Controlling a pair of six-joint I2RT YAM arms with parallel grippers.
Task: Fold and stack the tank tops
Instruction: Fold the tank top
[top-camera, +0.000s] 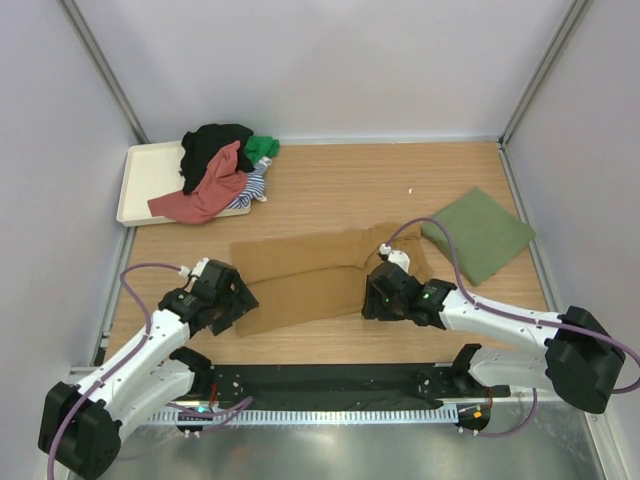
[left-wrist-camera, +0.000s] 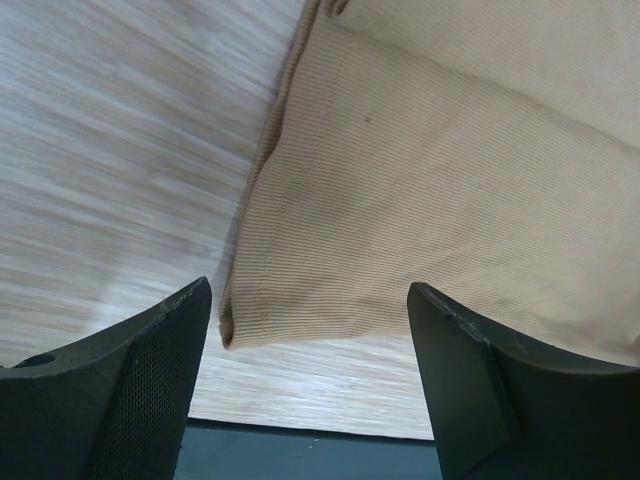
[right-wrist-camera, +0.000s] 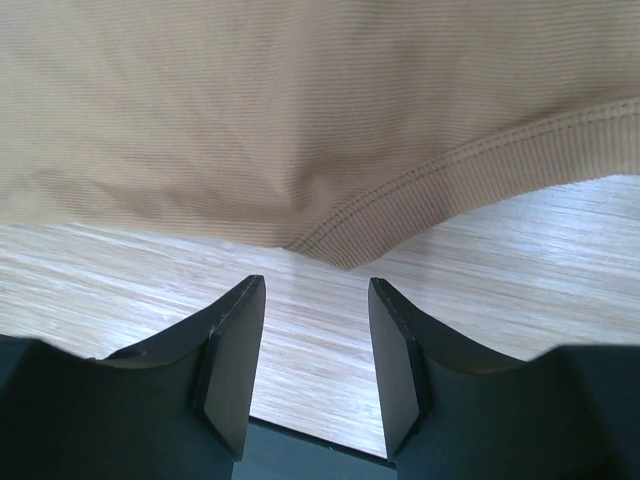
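Mustard-brown ribbed tank top (top-camera: 310, 268) lies spread across the middle of the pale wooden worktop (top-camera: 340, 190), close to its near edge. The left hand (left-wrist-camera: 310, 300) is released at the top's left end and the right hand (right-wrist-camera: 315, 290) is released at its near hem. Both are empty. A folded olive green tank top (top-camera: 480, 235) lies by the right edge. In the far left corner, a cream rectangular tray (top-camera: 145, 175) holds heaped black (top-camera: 212, 145), red (top-camera: 205, 192) and green (top-camera: 263, 148) tops.

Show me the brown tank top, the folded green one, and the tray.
brown tank top (top-camera: 300, 280), top view, mid cloth
folded green top (top-camera: 487, 232), top view, centre
tray (top-camera: 150, 175), top view, bare left part
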